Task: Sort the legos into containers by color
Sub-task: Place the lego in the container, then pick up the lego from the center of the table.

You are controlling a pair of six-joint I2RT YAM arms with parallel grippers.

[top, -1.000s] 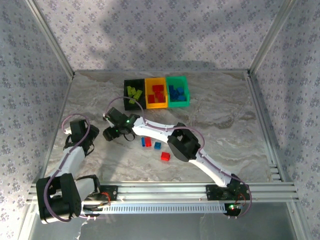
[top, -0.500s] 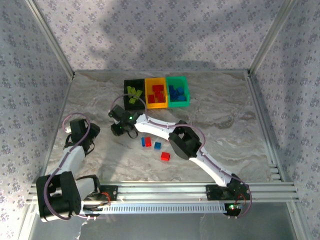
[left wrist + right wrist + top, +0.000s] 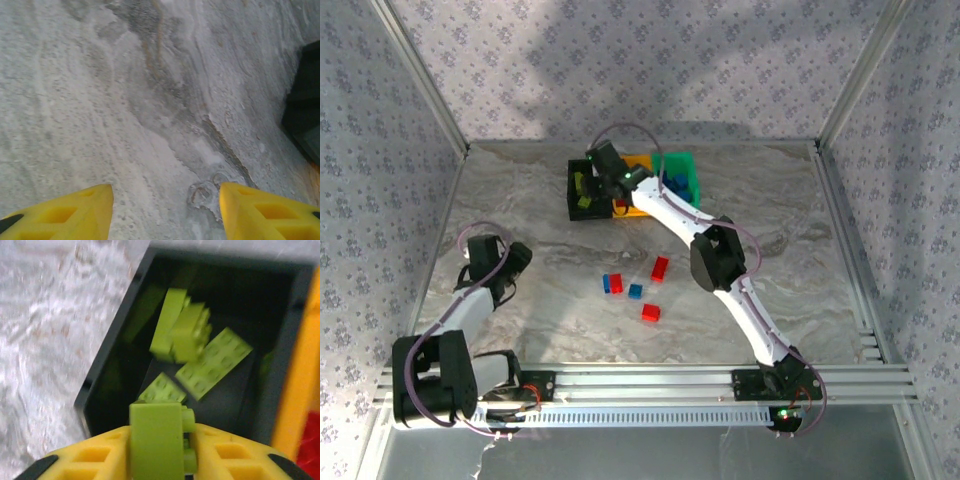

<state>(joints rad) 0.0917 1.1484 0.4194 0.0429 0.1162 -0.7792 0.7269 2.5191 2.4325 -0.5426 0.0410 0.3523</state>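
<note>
**Lime brick held over the black bin**

I am seeing a lime green studded plastic brick [image 3: 155, 432] pinched between the yellow fingers of the right gripper [image 3: 159, 452]. The jaws are standing narrow, closed on the brick's two sides. The brick is hanging over the black open-top plastic bin [image 3: 115, 365], where several more lime green bricks [image 3: 192, 345] are lying in a loose heap.

From above, the black bin is sitting at the left end of a joined row at the far side of the table. The yellow-orange plastic bin [image 3: 623, 209] is touching it on the right, and the teal-green plastic bin [image 3: 682, 170] is at the right end.

Nearer to me, in mid-table, loose bricks are lying well apart from the bins: a long red brick [image 3: 660, 268], a red and blue pair [image 3: 612, 284], a small blue brick [image 3: 635, 291] and a small red brick [image 3: 650, 313].

Over at the left, the left gripper [image 3: 165, 210] is hovering with its jaws apart and nothing between them, above the bare grey marbled table [image 3: 125, 100].
</note>
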